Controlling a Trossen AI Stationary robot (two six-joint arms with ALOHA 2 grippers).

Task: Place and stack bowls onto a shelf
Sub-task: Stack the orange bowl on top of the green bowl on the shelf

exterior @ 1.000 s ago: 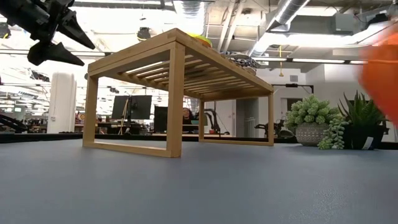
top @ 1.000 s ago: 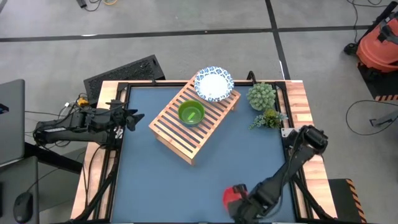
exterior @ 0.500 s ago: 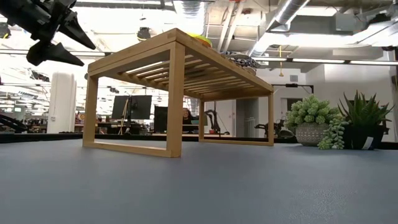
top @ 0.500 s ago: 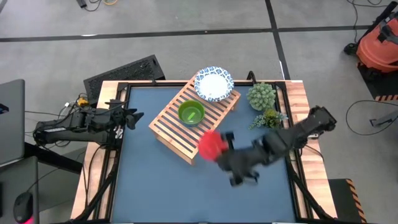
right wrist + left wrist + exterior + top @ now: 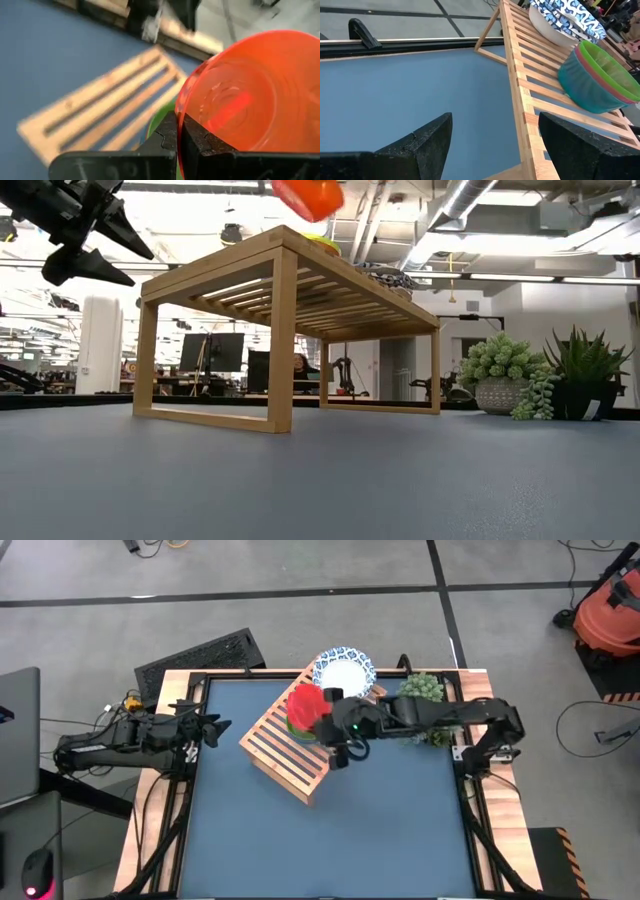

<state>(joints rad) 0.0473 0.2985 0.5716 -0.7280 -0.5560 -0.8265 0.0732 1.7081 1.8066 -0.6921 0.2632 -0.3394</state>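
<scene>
My right gripper (image 5: 324, 720) is shut on a red plastic bowl (image 5: 305, 707) and holds it above the light-wood slatted shelf (image 5: 280, 745). In the low view the red bowl (image 5: 308, 195) floats over the shelf top (image 5: 285, 250). Under it, a green bowl (image 5: 159, 121) tops a stack of small bowls (image 5: 592, 82) standing on the slats. White bowls with blue rims (image 5: 344, 673) sit nested at the shelf's far end. My left gripper (image 5: 215, 727) waits open at the table's left edge, clear of everything. My right gripper pinches the red bowl's rim (image 5: 186, 107), one finger (image 5: 167, 136) outside the wall and the other (image 5: 197, 142) inside. It reaches in from the table's right side. The bowl is lifted clear, hanging over the green bowl on the shelf.
Two potted plants (image 5: 420, 693) (image 5: 432, 730) stand at the table's far right, close beside my right arm. The blue tabletop (image 5: 380, 830) in front of the shelf lies bare. An orange vacuum (image 5: 610, 610) stands on the floor off the table.
My right arm has swung the red bowl from low at the table's near right corner, up and across toward the far left. The bowl now hangs above the shelf over the green bowl. The gripper stayed shut on it.
</scene>
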